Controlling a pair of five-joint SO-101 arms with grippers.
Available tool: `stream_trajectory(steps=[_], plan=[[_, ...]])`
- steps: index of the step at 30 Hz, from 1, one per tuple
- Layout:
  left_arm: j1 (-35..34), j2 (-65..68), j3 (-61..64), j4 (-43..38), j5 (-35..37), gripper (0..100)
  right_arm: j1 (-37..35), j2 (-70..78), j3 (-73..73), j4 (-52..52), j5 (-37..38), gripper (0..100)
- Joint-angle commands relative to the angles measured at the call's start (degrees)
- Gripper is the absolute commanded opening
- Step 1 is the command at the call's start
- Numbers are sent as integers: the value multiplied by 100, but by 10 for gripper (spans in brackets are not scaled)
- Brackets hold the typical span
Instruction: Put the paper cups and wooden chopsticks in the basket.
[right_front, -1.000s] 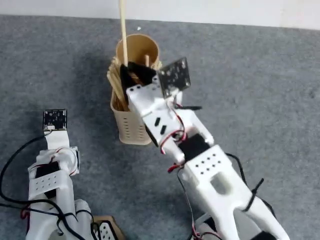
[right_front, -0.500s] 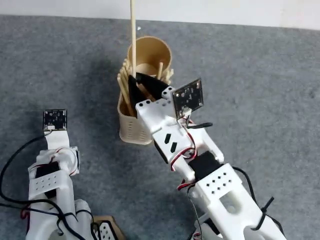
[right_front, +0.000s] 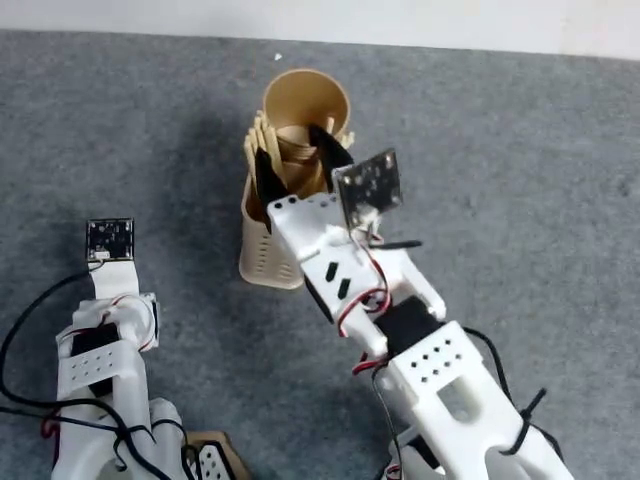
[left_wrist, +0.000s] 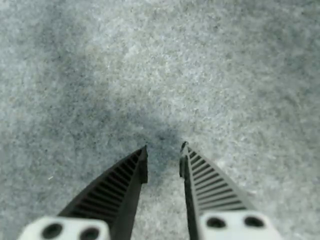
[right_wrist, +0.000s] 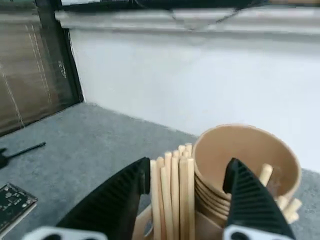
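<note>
Right claw (right_wrist: 189, 170) gapes wide astride the chopsticks (right_wrist: 172, 190) and stacked paper cups (right_wrist: 245, 150), gripping nothing. From above, the basket (right_front: 265, 262) wall shows. Left claw (left_wrist: 164, 150) is slightly parted and empty over the table (left_wrist: 200, 60).

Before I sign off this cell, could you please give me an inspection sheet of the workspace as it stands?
Surface: grey carpet, no spills seen.
Job's things: basket upright; stacked paper cups and wooden chopsticks inside it.
Clutter: flat brown piece by the left arm's base.
End effectors: right end effector open, straddling the basket's contents; left end effector open, empty, over bare carpet.
Cables: black cable looping beside the left arm; red and black wires on the right arm.
Surroundings: white wall, brown blind.
</note>
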Motion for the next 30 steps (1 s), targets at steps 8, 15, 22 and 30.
stream_trajectory(steps=[8,15,22,30], plan=[[66,-110,-75,-79,-44,140,295,110,-3196,3407,-308,241],[84,-127,-593,141,-18,140,866,13,-3899,5736,-334,191],[365,-127,-1165,993,0,140,1218,-1095,-3354,6123,-308,7],[1103,-127,-1429,1248,607,140,2167,-2949,154,5429,-290,6]])
